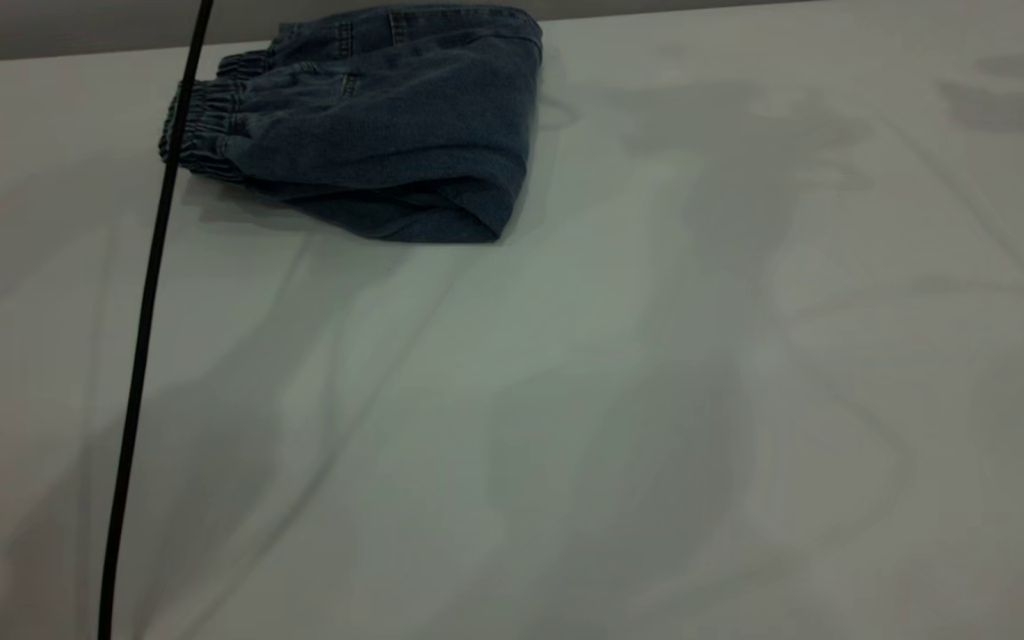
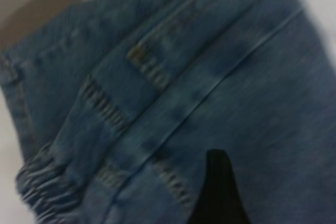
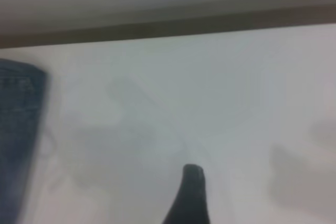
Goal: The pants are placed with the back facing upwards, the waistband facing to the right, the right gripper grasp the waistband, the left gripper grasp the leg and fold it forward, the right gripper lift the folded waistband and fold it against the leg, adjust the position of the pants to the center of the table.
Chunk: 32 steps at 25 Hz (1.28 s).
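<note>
pants (image 1: 379,124) folded at table (image 1: 654,400) far edge, left gripper (image 2: 218,192) over them

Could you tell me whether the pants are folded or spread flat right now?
Folded: the pants form a compact bundle, layers doubled at the near edge, waistband at one end.

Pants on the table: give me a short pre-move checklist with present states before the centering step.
1. Pants folded into a compact bundle: ok.
2. Waistband visible, at the bundle's left end in the exterior view: ok.
3. Pants at the middle of the table: not ok, they lie by the far edge, left of middle.
4. Left gripper over the denim: ok; fingers: cannot tell.
5. Right gripper over bare table, off the pants: ok.
6. Black cable only crossing the exterior camera's view, not lying on the waistband: ok.
</note>
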### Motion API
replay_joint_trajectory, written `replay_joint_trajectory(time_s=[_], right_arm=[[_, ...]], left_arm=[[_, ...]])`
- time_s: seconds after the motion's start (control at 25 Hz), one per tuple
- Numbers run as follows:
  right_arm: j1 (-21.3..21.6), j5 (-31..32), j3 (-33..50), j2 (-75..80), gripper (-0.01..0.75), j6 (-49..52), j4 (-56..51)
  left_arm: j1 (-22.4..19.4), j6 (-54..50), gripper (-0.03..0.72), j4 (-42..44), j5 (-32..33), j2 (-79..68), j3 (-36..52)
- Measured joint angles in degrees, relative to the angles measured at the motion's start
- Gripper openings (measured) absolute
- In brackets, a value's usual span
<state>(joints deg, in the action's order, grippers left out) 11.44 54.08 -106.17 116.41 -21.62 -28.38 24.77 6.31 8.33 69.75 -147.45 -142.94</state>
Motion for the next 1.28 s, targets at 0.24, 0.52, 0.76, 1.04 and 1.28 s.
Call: replay_joint_trajectory(time_s=[0.24, 0.52, 0.76, 1.04, 1.28], right_arm=[[0.0, 2.6, 0.0, -0.2, 0.573, 0.6, 0.0], [0.0, 3.0, 0.0, -0.2, 0.573, 1.1, -0.1], [-0.1, 3.0, 0.0, -0.2, 0.573, 1.1, -0.1], [-0.1, 3.3, 0.0, -0.2, 0.573, 1.1, -0.1], [-0.1, 3.0, 0.0, -0.2, 0.573, 1.1, -0.2]], left_arm=[[-2.5, 0.7, 0.488, 2.3, 0.0, -3.6, 1.2], [-6.6, 5.9, 0.488, -0.1, 0.0, -7.2, 1.2], [-7.6, 13.0, 0.488, -4.0, -0.4, -10.6, 1.1], [-7.6, 10.1, 0.484, -4.7, -0.6, -13.5, 0.8], [-6.3, 7.2, 0.484, -12.3, 0.3, -12.5, 1.1]])
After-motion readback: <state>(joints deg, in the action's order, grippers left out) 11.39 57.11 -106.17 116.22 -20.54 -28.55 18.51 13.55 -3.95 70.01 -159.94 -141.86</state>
